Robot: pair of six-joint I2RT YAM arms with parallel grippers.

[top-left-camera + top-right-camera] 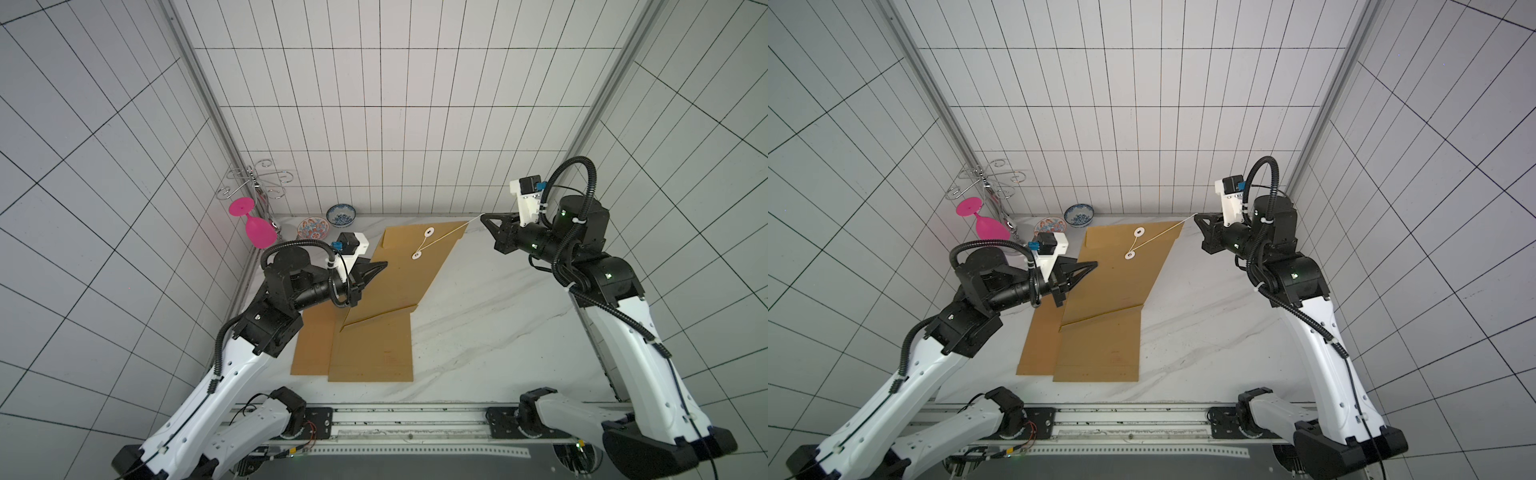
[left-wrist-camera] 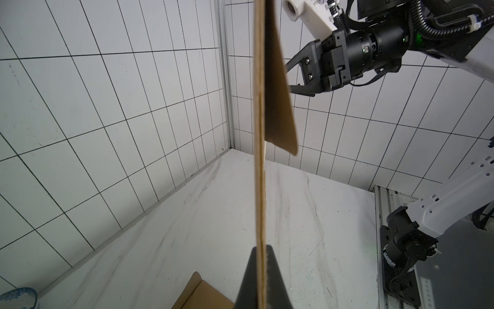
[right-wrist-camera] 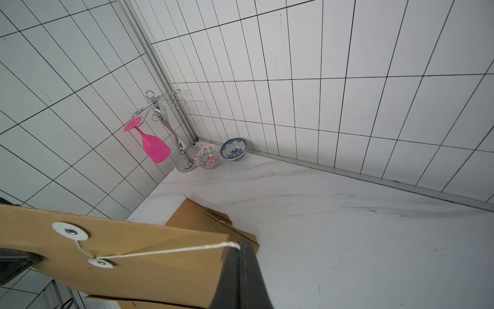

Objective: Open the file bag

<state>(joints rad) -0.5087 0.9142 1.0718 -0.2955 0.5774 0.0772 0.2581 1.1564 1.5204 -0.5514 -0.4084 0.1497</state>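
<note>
We see a pink goblet [image 1: 255, 230] hanging foot-up from a chrome rack [image 1: 259, 183], an orange bowl [image 1: 313, 228] and a blue bowl [image 1: 340, 215] just beside.

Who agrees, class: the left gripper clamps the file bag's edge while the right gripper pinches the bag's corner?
Not quite: the right gripper pinches the white string, not the corner, as the right wrist view shows. The left gripper does clamp the edge of the file bag.

Lab robot cell, grid-tiled walls [image 1: 374, 124], marble tabletop [image 1: 478, 332]
</note>
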